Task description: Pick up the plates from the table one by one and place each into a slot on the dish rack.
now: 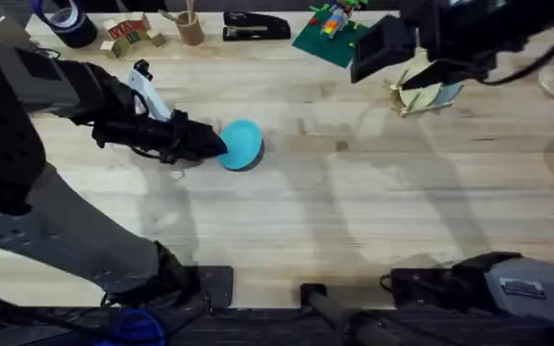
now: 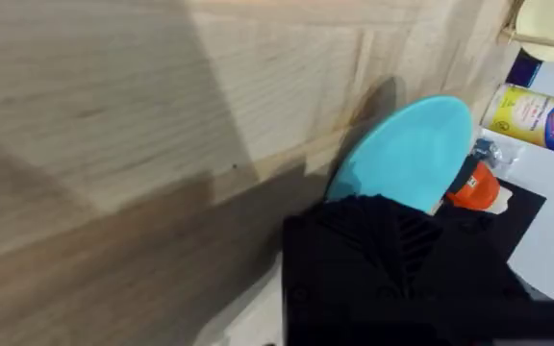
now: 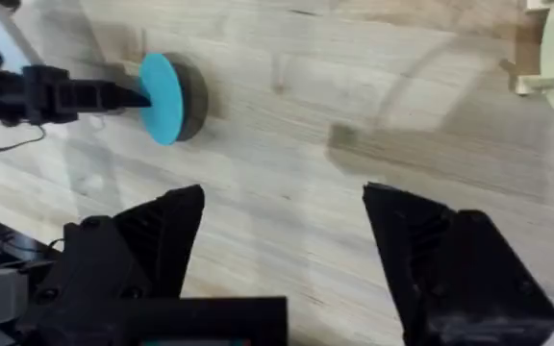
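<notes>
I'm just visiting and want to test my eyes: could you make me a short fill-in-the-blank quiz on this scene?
1. The left hand is shut on a round flat plate coloured ____.
2. The right hand has its fingers ____, holding nothing.
3. The small light-wood dish rack with upright pegs stands under the ____ arm.
4. The pale plank table is made of ____.

Missing words: turquoise-blue; open; right; wood
</notes>
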Available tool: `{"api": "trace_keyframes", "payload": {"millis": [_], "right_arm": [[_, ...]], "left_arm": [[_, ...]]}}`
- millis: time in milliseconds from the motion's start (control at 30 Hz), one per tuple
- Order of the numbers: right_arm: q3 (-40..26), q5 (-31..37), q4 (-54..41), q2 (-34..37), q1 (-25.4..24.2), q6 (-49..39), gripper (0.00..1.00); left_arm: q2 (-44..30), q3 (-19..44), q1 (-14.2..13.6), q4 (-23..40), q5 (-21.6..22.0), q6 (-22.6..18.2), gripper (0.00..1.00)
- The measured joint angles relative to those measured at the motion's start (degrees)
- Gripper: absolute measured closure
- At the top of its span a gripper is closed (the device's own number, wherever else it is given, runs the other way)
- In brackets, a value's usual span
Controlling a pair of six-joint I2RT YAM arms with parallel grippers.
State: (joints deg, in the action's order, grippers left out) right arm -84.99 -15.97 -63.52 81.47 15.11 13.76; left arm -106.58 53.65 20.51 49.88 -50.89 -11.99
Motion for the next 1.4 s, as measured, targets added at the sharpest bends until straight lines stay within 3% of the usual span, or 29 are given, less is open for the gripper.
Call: {"api": "trace_keyframes", "payload": {"millis": [700,1400], "right_arm": [[0.16,-8.05,5.84,18.46,0.1,-5.33,0.007],[2.45,-15.89,13.82,28.48,2.56,-9.11,0.007]], "left_arm": [[0.02,0.0,0.0,-0.46,-0.15,0.0,0.96],[0.0,0.0,0.0,-0.46,-0.15,0.0,0.961]]}}
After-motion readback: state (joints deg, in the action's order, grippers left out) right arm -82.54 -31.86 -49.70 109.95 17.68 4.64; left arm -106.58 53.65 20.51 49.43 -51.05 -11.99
